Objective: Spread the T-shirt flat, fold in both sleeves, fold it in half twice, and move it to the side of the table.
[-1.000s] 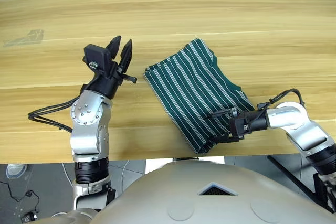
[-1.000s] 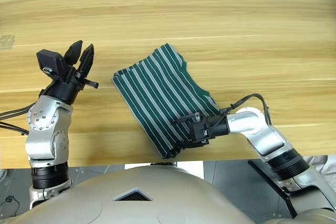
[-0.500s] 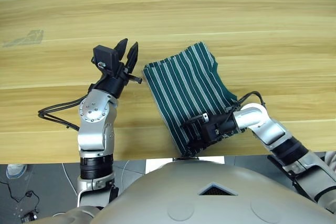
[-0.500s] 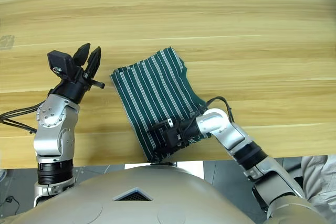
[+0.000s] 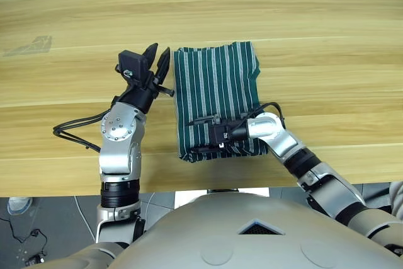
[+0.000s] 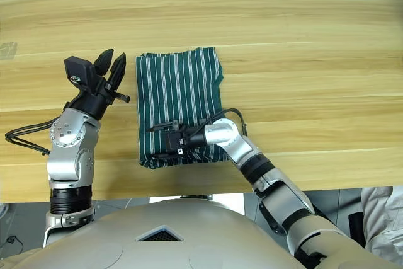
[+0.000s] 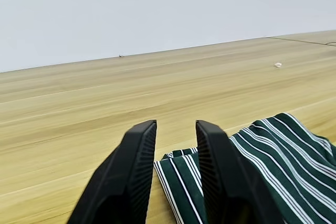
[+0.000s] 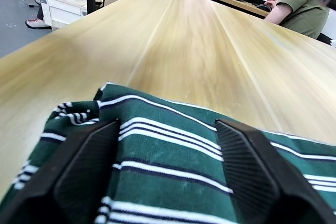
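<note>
You see the folded green T-shirt with white stripes [image 5: 217, 86] lying as a rectangle near the pale wooden table's [image 5: 315, 29] front edge. Your right gripper [image 5: 196, 135] rests on its near end, fingers spread wide, hiding the cloth beneath. Your left gripper [image 5: 159, 55] stands just beside its far left corner, fingers slightly parted, empty.

The scene is lit brightly and evenly from overhead. Only faint, soft shadows are cast on the table [image 5: 63, 23] beneath the left gripper [image 5: 159, 51]. A pale sheen is seen on the wood beyond the right gripper [image 8: 167, 129].
</note>
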Controlling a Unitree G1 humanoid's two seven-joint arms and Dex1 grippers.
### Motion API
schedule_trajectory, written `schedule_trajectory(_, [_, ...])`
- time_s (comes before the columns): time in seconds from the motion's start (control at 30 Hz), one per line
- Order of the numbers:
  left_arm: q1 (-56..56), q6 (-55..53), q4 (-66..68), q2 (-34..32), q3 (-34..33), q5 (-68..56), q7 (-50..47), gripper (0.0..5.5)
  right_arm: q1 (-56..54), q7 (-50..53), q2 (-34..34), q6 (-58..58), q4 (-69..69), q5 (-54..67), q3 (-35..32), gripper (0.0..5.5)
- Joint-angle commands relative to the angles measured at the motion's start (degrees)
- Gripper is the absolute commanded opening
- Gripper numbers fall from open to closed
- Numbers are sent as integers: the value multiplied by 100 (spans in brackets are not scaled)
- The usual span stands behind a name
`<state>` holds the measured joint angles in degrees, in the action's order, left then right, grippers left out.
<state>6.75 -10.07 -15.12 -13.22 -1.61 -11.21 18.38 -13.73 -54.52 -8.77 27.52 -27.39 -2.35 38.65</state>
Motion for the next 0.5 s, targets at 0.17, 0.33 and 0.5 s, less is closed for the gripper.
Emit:
schedule_trajectory(0.17, [-28, 24, 64, 16, 93, 41, 19, 138, 274, 38, -2, 39, 942, 865, -749, 338])
schedule_trajectory(0.33, [8, 15, -2, -10, 91, 9, 59, 138, 371, 94, -135, -392, 1874, 1270, -1105, 338])
schedule_trajectory(0.5, [372, 274, -396, -458, 122, 224, 423, 138, 820, 164, -781, -602, 2847, 1628, -1783, 338])
